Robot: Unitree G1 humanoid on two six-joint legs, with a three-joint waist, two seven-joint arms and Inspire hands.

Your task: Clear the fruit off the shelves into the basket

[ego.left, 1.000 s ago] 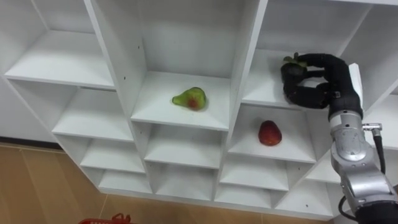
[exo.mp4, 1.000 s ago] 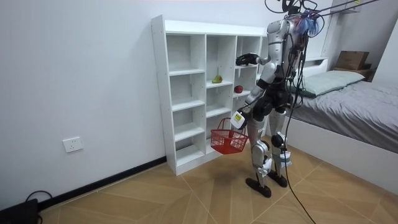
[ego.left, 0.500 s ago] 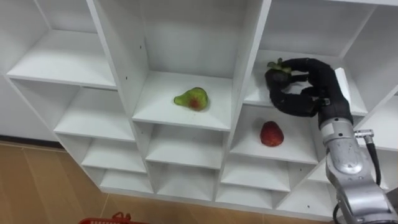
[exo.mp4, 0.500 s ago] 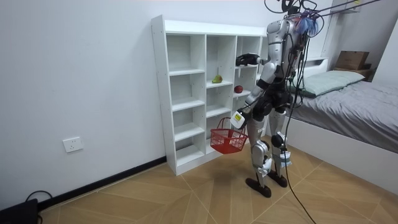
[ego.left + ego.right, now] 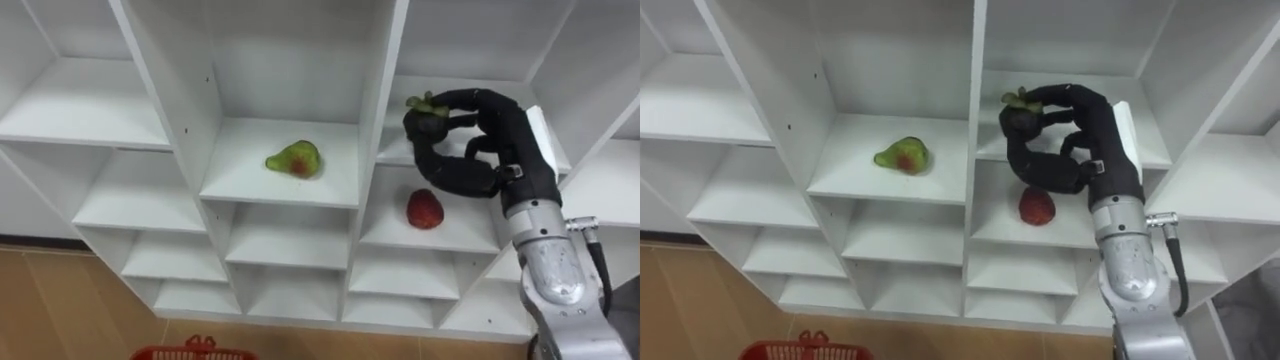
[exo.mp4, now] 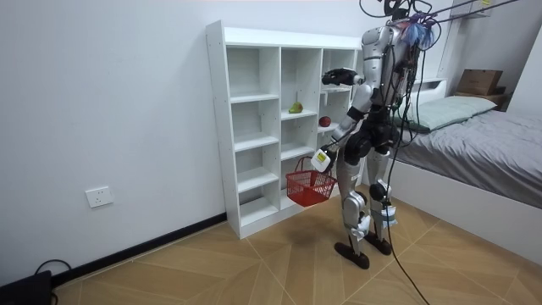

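- Right hand is curled tight round the dark fruit, which has a green calyx. It is at the front of the closet's upper right compartment, and the fruit appears lifted off the shelf board.
- Judged step: withdraw the fruit and carry it to the red basket. The basket hangs at the left hand, low beside the closet. That hand's grip is shut on the handle.
- To do well: hold the clamp steady and pull straight back before lowering.
- Edges: upright divider just left of the fruit; shelf lip under the hand; red fruit in the compartment below.
- Pear lies in the middle compartment, well apart, not yet collected.
- Open room: free space in front of the shelves down to the basket.
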